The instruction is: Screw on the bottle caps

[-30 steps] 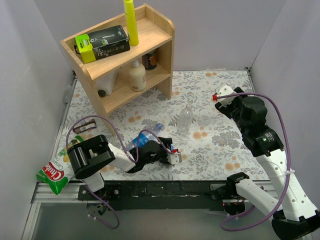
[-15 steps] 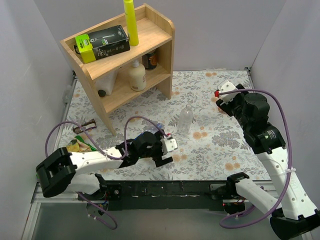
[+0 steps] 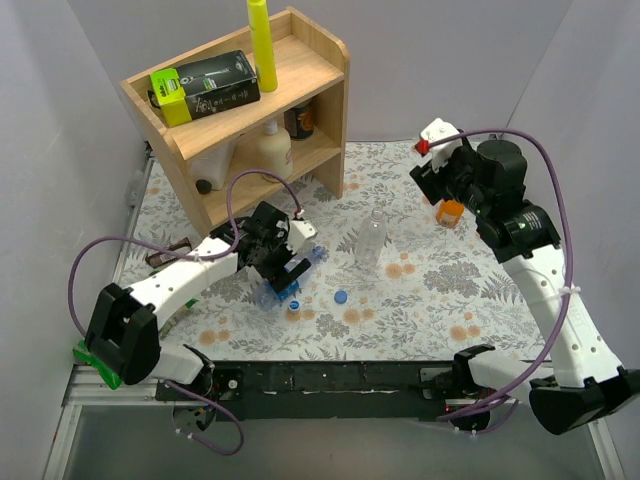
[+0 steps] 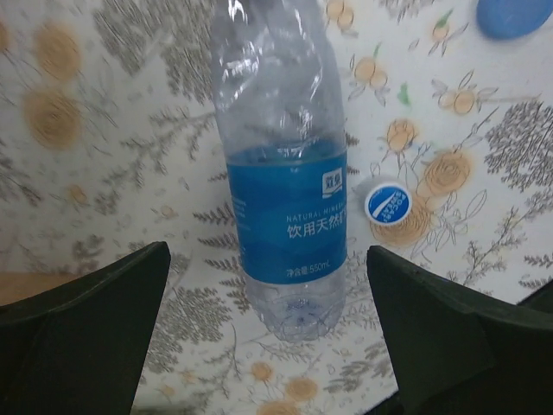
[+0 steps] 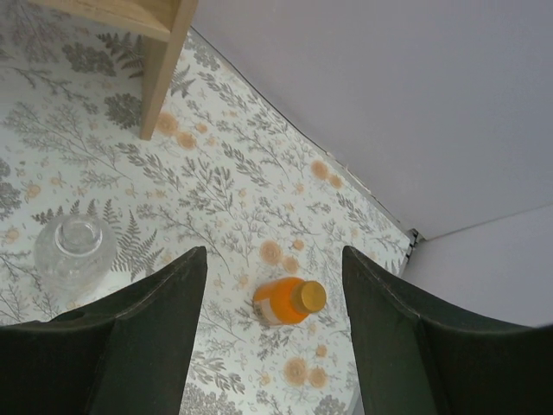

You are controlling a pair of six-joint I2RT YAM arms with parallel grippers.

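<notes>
Over on the left, most of the job looks undone. The bottle with the blue label lies on its side on the flowered surface, base toward the wrist camera and neck out of that view. I take it to be uncapped, since two caps lie loose close by. The white-and-blue cap sits just beside the bottle's lower end, and the blue cap is a little further right, apart from everything.

The left arm is stretched low across the surface with its wrist bent down over this bottle. The left hand is spread wide, one finger on either side of the bottle. It hovers above and grips nothing.

In the middle, the clear unlabelled bottle stands upright. From the right wrist view its mouth looks bare, so it needs a cap too.

To the right, the short orange bottle carries an orange-brown cap on its neck. That one seems done, though I cannot tell whether it is screwed tight.

The right arm is raised high, elbow up, and leans toward the far side. The right hand reaches out toward the orange bottle with its fingers parted and nothing between them.

I judge one bottle of three finished.
</notes>
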